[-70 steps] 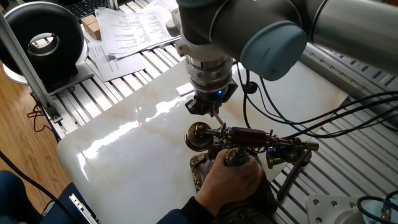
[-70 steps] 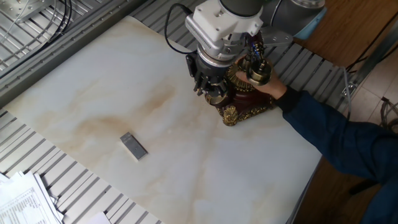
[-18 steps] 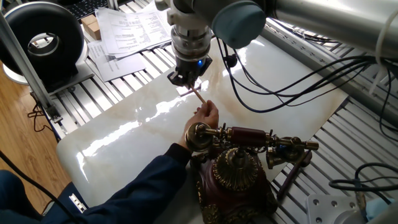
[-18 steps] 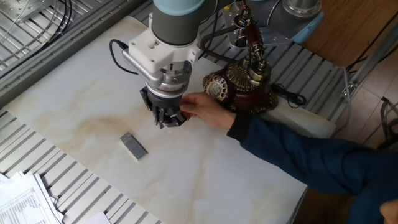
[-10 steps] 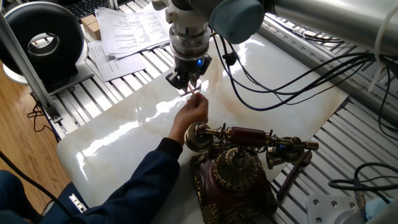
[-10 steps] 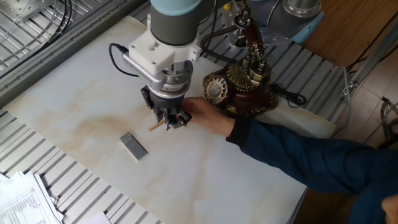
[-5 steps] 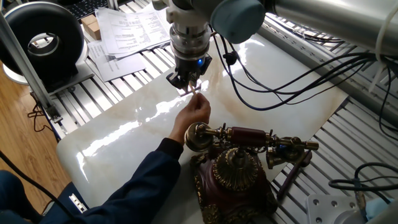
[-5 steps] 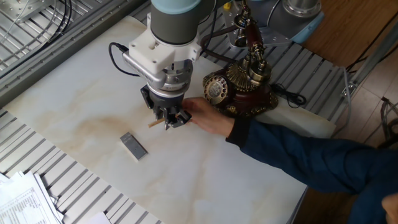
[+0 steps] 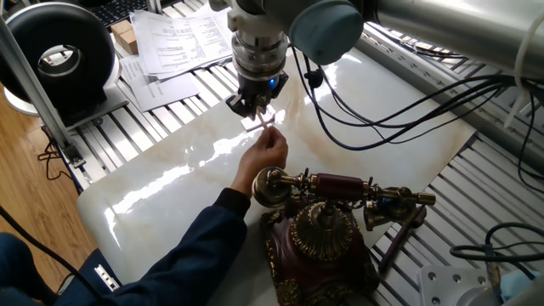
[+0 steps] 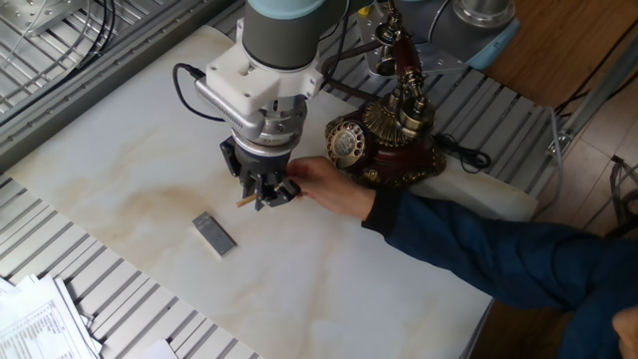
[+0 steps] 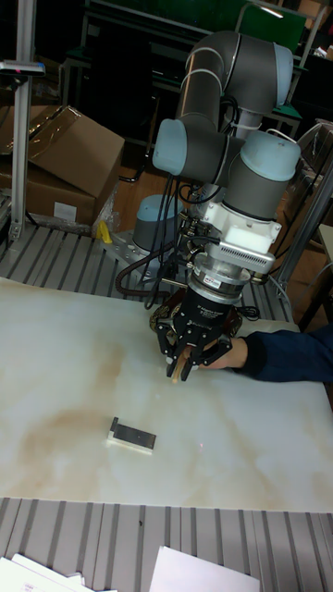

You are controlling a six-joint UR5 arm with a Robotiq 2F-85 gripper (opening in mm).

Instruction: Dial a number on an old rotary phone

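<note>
**Stick changing hands, dialling over**

Your gripper (image 10: 261,196) hangs over the marble tabletop (image 10: 120,170) at the centre left of the other fixed view, well apart from the old rotary phone (image 10: 384,140), which stands at the upper right of centre by the table's edge. A thin pale wooden stick (image 10: 246,200) pokes out from between the fingers, and a person's hand (image 10: 334,187) in a blue sleeve reaches in from the right to the same spot. Whether the jaws are clamped on the stick or merely stand around it while the hand steadies it, you cannot tell from any view.

Judged from this, the task is at its end: the tool is being taken out, the handset sits on its cradle across the top of the phone, and nothing touches the dial. You have the approach to the phone, the finger-hole entry and every turn of the dial behind you.

In one fixed view the phone (image 9: 327,221) fills the lower centre with its dial facing away, so the numbers are hidden. In the tall fixed view the gripper (image 11: 188,360) and arm cover nearly the whole phone. A small grey block (image 10: 214,233) lies on the marble at lower left of the gripper; what it is stays unclear.
</note>
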